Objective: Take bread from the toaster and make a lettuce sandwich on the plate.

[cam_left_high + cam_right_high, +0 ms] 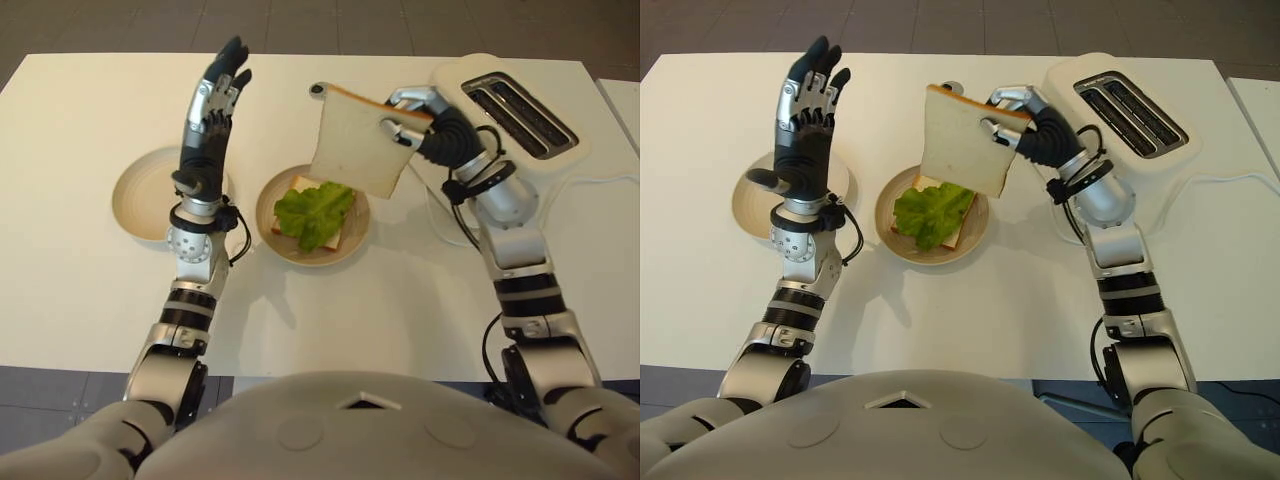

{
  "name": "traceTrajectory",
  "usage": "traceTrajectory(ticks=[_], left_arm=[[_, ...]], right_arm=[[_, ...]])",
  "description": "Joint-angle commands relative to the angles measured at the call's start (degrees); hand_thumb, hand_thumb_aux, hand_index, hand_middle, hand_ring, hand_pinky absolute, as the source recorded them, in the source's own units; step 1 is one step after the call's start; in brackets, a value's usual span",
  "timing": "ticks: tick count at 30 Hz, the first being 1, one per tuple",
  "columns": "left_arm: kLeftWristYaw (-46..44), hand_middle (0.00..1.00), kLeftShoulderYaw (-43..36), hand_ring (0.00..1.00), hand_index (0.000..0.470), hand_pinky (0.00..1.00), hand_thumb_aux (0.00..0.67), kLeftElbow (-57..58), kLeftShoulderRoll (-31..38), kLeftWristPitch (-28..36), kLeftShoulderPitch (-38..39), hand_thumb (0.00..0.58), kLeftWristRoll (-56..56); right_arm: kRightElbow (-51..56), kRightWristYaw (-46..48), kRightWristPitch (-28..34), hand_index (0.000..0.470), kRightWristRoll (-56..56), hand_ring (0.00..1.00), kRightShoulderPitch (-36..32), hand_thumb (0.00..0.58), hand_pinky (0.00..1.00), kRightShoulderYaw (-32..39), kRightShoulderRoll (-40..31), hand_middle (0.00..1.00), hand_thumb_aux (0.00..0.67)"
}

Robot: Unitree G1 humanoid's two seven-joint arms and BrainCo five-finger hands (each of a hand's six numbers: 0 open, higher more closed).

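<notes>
The right hand [430, 125] was clamped on a bread slice [355, 150], held tilted above the plate [262, 215], which carried a lower slice [299, 184] topped with lettuce [315, 212]. The left hand [210, 110] stood raised, fingers spread, over a second plate [135, 195]. The toaster [520, 115] sat at the right rear of the white bench [90, 290]; grey tiled floor [300, 25] lay beyond.

No legible text, labels, brands, numbers or signs anywhere in view.
</notes>
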Motion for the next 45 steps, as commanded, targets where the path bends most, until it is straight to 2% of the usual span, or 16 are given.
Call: traceTrajectory(ticks=[1, 7, 11, 20, 21, 22, 23, 25, 27, 28, 31, 36, 40, 43, 44, 45], left_arm=[[-5.5, 0.00, -2.5, 0.00, 0.000, 0.00, 0.000, -2.8, 2.0, -1.0, 3.5, 0.000, 5.4], [-15.6, 0.00, -11.1, 0.00, 0.000, 0.00, 0.000, 0.0, 8.2, -2.4, 8.9, 0.000, 20.0], [-10.8, 0.00, -10.4, 0.00, 0.000, 0.00, 0.000, 8.2, 9.8, 2.4, 7.2, 0.000, 36.9], [1.1, 0.00, -12.1, 0.00, 0.000, 0.00, 0.000, 14.0, 12.2, 9.3, 5.1, 0.000, 56.1], [1.3, 0.00, -12.7, 0.00, 0.000, 0.00, 0.000, 14.1, 12.0, 9.0, 5.2, 0.000, 56.1], [1.5, 0.00, -13.3, 0.00, 0.000, 0.00, 0.000, 13.9, 11.7, 8.6, 5.3, 0.000, 56.0], [1.4, 0.00, -14.0, 0.00, 0.000, 0.00, 0.000, 13.9, 11.5, 8.2, 5.4, 0.000, 55.6], [1.4, 0.00, -15.2, 0.00, 0.000, 0.00, 0.000, 14.1, 11.4, 7.9, 5.3, 0.000, 55.3], [1.1, 0.00, -16.1, 0.00, 0.000, 0.00, 0.000, 14.4, 11.6, 7.4, 5.3, 0.000, 54.8], [0.9, 0.00, -16.5, 0.00, 0.000, 0.00, 0.000, 14.3, 11.7, 7.1, 5.4, 0.000, 54.4], [1.6, 0.00, -16.6, 0.00, 0.000, 0.00, 0.000, 13.5, 11.8, 6.7, 5.6, 0.000, 53.6], [2.6, 0.00, -16.5, 0.00, 0.000, 0.00, 0.000, 12.8, 11.9, 6.1, 5.1, 0.000, 52.1], [3.4, 0.00, -15.9, 0.00, 0.000, 0.00, 0.000, 12.0, 12.0, 4.7, 4.7, 0.000, 50.2], [6.8, 0.00, -12.4, 0.00, 0.000, 0.00, 0.000, 10.4, 10.3, 1.8, 3.2, 0.000, 45.0], [7.7, 0.00, -10.9, 0.00, 0.000, 0.00, 0.000, 9.5, 9.3, -0.1, 2.3, 0.000, 39.9], [8.9, 0.00, -9.0, 0.00, 0.000, 0.00, 0.000, 8.6, 8.2, -2.0, 1.3, 0.000, 34.2]], right_arm=[[2.8, 1.3, 0.0, 0.470, -1.8, 1.00, 1.8, 0.580, 1.00, 3.0, 3.2, 1.00, 0.670], [9.9, 0.5, -1.8, 0.470, -3.8, 1.00, 2.2, 0.580, 1.00, 5.4, 7.6, 1.00, 0.670], [18.7, -0.5, -4.2, 0.470, -8.2, 1.00, 1.0, 0.580, 1.00, 6.7, 8.5, 1.00, 0.670], [30.5, -6.7, -9.3, 0.470, -19.8, 1.00, -2.0, 0.580, 1.00, 10.4, 6.3, 1.00, 0.670], [31.0, -6.5, -9.5, 0.359, -20.5, 1.00, -2.2, 0.548, 1.00, 10.9, 5.8, 1.00, 0.512], [31.2, -6.7, -9.6, 0.151, -21.0, 1.00, -2.4, 0.313, 1.00, 11.1, 5.5, 1.00, 0.215], [31.4, -6.9, -9.9, 0.000, -21.4, 1.00, -2.6, 0.000, 1.00, 11.2, 5.2, 1.00, 0.000], [31.0, -7.8, -10.2, 0.000, -21.8, 0.93, -3.1, 0.000, 0.93, 11.2, 4.7, 0.93, 0.000], [30.0, -8.4, -10.4, 0.000, -21.7, 0.75, -3.5, 0.000, 0.75, 10.3, 4.1, 0.75, 0.000], [29.3, -8.7, -10.3, 0.000, -21.2, 0.70, -3.8, 0.000, 0.70, 9.5, 3.9, 0.70, 0.000], [28.2, -10.6, -9.7, 0.000, -19.3, 0.58, -5.4, 0.000, 0.58, 6.4, 3.7, 0.58, 0.000], [29.5, -18.1, -7.9, 0.000, -17.9, 0.49, -8.6, 0.000, 0.49, 0.0, 4.7, 0.49, 0.000], [30.3, -21.0, -8.4, 0.000, -16.2, 0.47, -9.5, 0.000, 0.47, -3.1, 5.3, 0.47, 0.000], [29.0, -18.9, -10.0, 0.000, -13.3, 0.47, -9.1, 0.000, 0.47, -3.6, 6.3, 0.47, 0.000], [28.1, -16.7, -10.7, 0.000, -11.2, 0.55, -8.6, 0.000, 0.55, -3.5, 6.6, 0.55, 0.000], [26.8, -14.6, -11.7, 0.031, -9.5, 0.75, -7.9, 0.075, 0.75, -3.1, 6.8, 0.75, 0.045]])
